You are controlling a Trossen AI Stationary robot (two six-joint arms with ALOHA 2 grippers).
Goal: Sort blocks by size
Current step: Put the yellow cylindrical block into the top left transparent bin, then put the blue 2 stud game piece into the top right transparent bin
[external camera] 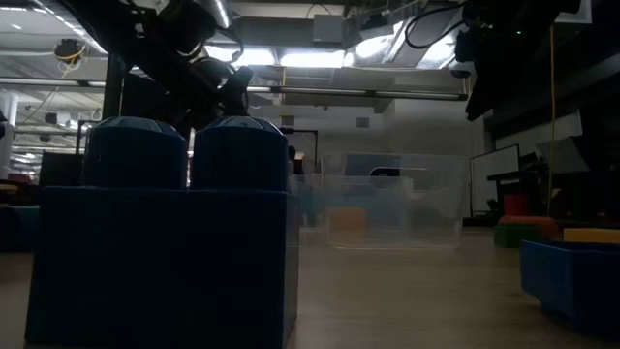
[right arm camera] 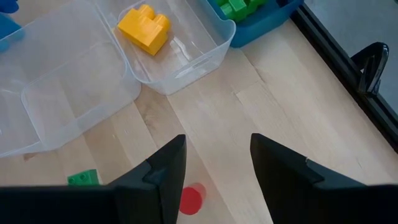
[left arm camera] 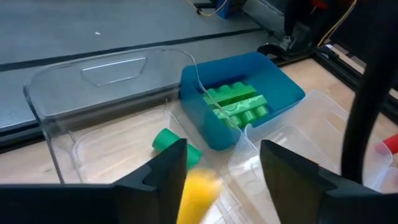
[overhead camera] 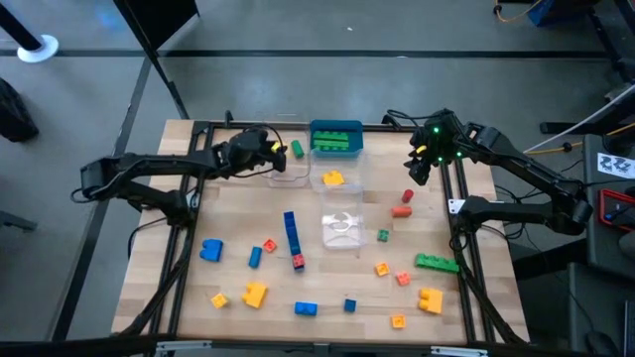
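My left gripper (overhead camera: 276, 151) (left arm camera: 224, 168) is open over the far-left clear tub (overhead camera: 288, 169), where a green block (left arm camera: 168, 142) lies on the bottom. A blurred yellow block (left arm camera: 199, 193) shows between its fingers. My right gripper (overhead camera: 417, 169) (right arm camera: 217, 168) is open above the table, over a red block (right arm camera: 191, 199) (overhead camera: 407, 195). A teal tray (overhead camera: 335, 127) holds green blocks (left arm camera: 239, 102). A second clear tub (right arm camera: 205, 50) holds a yellow block (right arm camera: 144, 28). Many blocks lie loose on the table. My left gripper has the blurred yellow block (left arm camera: 198, 186) close beside the inner side of one finger (left arm camera: 168, 168), below the fingertips and over the clear tub. I cannot tell whether the finger touches it.
A third clear tub (overhead camera: 342, 226) stands mid-table. Loose blocks include an orange one (overhead camera: 401, 210), a small green one (right arm camera: 84, 178), a long blue bar (overhead camera: 292, 233), a green bar (overhead camera: 437, 263) and yellow ones (overhead camera: 255, 294) (overhead camera: 430, 300). A blue block (external camera: 165, 242) stands close before the low camera.
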